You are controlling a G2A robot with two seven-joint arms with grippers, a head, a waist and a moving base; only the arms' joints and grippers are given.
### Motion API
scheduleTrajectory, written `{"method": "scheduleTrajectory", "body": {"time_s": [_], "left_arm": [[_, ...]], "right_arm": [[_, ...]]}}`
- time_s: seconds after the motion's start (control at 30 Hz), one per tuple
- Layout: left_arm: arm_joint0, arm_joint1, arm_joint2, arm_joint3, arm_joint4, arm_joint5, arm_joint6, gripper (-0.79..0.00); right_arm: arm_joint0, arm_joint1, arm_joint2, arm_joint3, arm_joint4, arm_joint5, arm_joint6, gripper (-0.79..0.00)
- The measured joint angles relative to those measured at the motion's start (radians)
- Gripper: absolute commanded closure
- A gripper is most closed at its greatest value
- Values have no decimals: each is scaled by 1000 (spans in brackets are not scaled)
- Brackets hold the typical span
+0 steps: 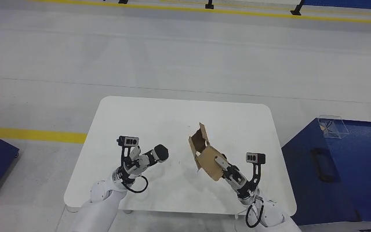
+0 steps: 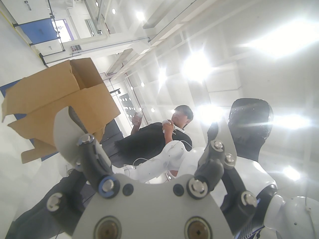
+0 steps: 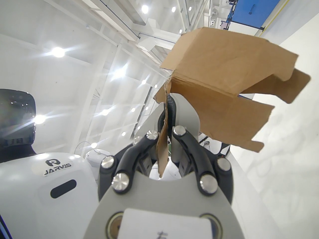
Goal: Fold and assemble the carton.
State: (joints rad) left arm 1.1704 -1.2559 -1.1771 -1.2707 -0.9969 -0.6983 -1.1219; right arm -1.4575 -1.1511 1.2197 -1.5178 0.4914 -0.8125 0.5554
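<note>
The right gripper is clenched on a flap edge of the carton and holds it tilted over the table. In the top view the carton's body sits at 11 o'clock from that claw. The left gripper is released and empty, at 9 o'clock from the carton and apart from it.
</note>
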Motion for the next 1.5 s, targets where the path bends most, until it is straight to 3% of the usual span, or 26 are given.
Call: {"method": "scheduleTrajectory", "body": {"time_s": [0.23,0.33,0.57,0.7,0.97,1.1,1.3,1.5], "left_arm": [[2,0,-3,11,-11,13,13,-785],[-38,13,-49,51,-7,138,57,-785],[-125,52,-169,102,179,171,-120,-785],[-169,59,-181,126,213,175,-178,-785],[-238,45,-55,108,396,139,-139,-785],[-266,34,15,119,344,198,-199,-785],[-325,23,100,203,401,255,-256,-785],[-345,14,139,242,332,319,-320,-785]], "right_arm": [[5,-1,2,-14,-37,27,-18,0],[7,-1,1,-41,-124,66,-32,0],[5,4,4,-75,-429,86,-27,0],[-3,10,2,-118,-586,134,8,0],[-33,28,18,-257,-798,248,105,0],[-58,35,30,-332,-803,281,135,0],[-92,45,66,-418,-780,290,129,0],[-119,53,108,-435,-778,281,105,0]]}}
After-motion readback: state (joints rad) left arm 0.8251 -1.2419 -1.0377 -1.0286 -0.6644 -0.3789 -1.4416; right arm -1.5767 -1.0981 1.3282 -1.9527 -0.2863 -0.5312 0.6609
